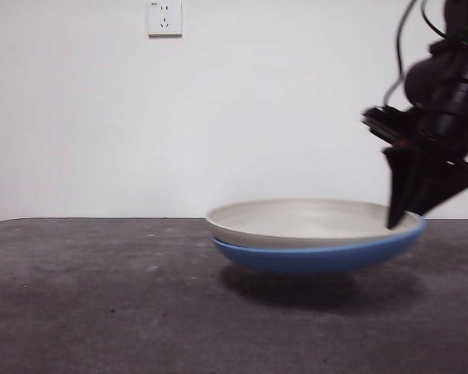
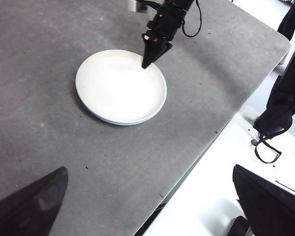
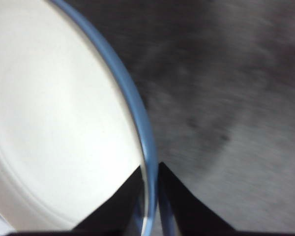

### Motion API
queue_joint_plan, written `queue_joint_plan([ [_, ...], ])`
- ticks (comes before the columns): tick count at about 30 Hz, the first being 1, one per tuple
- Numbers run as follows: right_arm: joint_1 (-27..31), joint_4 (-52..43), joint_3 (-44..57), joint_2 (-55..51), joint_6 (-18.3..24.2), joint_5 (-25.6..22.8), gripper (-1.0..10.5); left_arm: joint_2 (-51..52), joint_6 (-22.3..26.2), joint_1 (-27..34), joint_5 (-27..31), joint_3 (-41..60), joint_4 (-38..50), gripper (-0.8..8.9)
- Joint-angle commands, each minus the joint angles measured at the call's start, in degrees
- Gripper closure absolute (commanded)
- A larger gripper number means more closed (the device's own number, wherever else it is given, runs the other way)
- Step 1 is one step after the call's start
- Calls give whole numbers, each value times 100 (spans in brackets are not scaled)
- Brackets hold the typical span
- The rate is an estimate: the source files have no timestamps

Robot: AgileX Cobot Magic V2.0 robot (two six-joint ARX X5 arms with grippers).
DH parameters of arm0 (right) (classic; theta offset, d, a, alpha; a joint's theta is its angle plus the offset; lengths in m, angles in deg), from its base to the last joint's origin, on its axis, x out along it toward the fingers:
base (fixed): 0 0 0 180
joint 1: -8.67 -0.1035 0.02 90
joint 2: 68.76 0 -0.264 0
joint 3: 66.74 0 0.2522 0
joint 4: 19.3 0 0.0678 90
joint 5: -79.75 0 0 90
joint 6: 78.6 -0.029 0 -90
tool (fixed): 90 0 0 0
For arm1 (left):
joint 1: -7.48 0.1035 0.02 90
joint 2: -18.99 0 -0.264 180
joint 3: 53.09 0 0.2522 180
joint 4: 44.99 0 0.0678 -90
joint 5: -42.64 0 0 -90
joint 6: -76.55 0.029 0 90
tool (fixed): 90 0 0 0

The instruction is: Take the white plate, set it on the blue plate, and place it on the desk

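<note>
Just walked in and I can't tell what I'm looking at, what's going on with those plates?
The right gripper is clamped on the rim of the two stacked plates, with the white plate nested in the blue plate. In the front view the stack looks lifted just off the desk, a shadow beneath it. The left gripper waits open, well away from the plates.

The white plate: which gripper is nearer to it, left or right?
Right. The right gripper is shut on the rims of the white plate and blue plate together. The left gripper is open, far off near the desk edge.
</note>
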Motion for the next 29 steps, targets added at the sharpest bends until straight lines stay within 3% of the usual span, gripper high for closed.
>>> queue_joint_plan([
  [1,-258,-35,-234,13,-229,98,938,-26,66,-26,9,-61,57,242],
  [15,-1056,-824,-262,437,-1023,190,938,-26,66,-28,9,-61,55,242],
  [29,-1067,-935,-260,1019,-1047,273,938,-26,68,-28,9,-61,57,242],
])
